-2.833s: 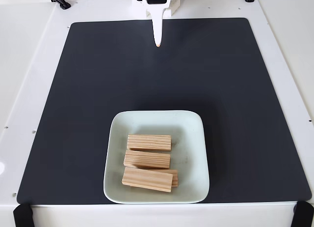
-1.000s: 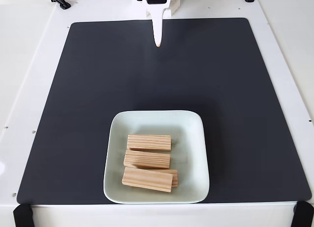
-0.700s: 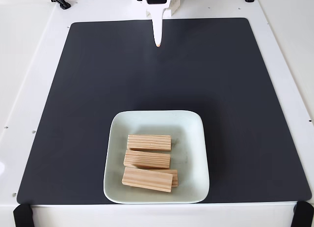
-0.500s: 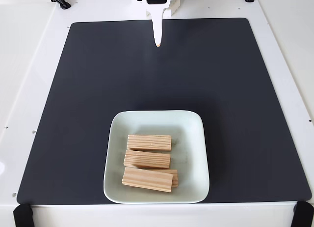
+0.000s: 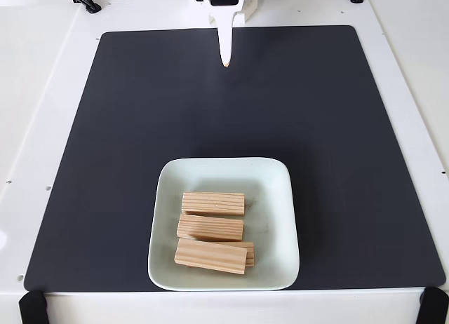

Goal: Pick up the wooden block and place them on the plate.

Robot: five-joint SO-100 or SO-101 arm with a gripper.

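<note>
Wooden blocks [image 5: 212, 231] lie on the plate [image 5: 277, 219] at the near middle of the black mat [image 5: 126, 127], unmoved since earlier. Far off, the white gripper [image 5: 225, 62] hangs unchanged, fingers pressed together, grasping nothing.

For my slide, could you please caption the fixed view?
Wooden blocks lie on the plate on a black mat; the pincer sits at the far edge, apparently shut.

the fixed view looks down from high above the near edge of the bench [image 5: 49, 92], facing the arm's end at the far side, seeing the whole black mat [image 5: 140, 113].
</note>
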